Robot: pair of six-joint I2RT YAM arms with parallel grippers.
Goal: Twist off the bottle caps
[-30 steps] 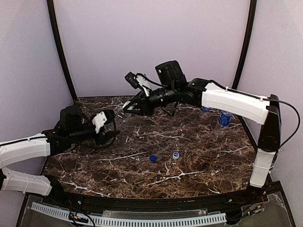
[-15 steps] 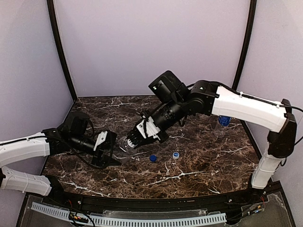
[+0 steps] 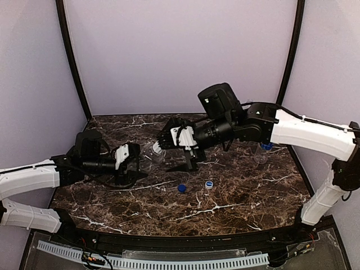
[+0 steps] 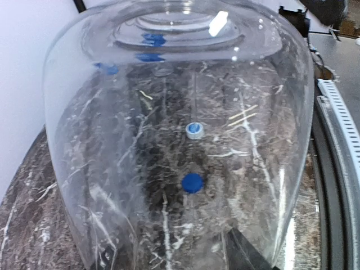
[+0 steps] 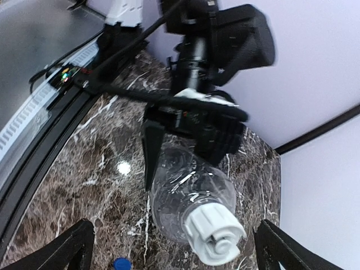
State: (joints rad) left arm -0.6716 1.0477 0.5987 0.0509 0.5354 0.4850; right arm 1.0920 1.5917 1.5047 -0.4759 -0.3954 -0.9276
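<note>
So the left gripper [image 3: 128,163] is clamped around the body of the clear bottle [image 3: 149,153], holding it off the table [image 3: 236,202] at about 9 o'clock from the middle. The bottle is tipped over so its neck points toward 3 o'clock, straight at the other arm. My guess is that's the whole point of the pose: one arm acts as the vise so the bottle can't spin while the other twists.

The white cap [image 5: 216,235] is on the neck, and in the right wrist view it sits between the right gripper [image 5: 173,223] fingers. They're spread wide with nothing in them and aren't touching the cap on either side.

Two caps are already off. The dark blue cap [image 3: 181,188] and the pale blue cap [image 3: 208,184] lie loose near the middle of the table, a bit toward 6 o'clock, just beside each other. The labelled bottles [image 3: 267,142] stand out at 2 o'clock, well clear of the action.

I'd say this is the last cap. The next move needs those open fingers to pinch the white cap squarely, or it'll slip.
</note>
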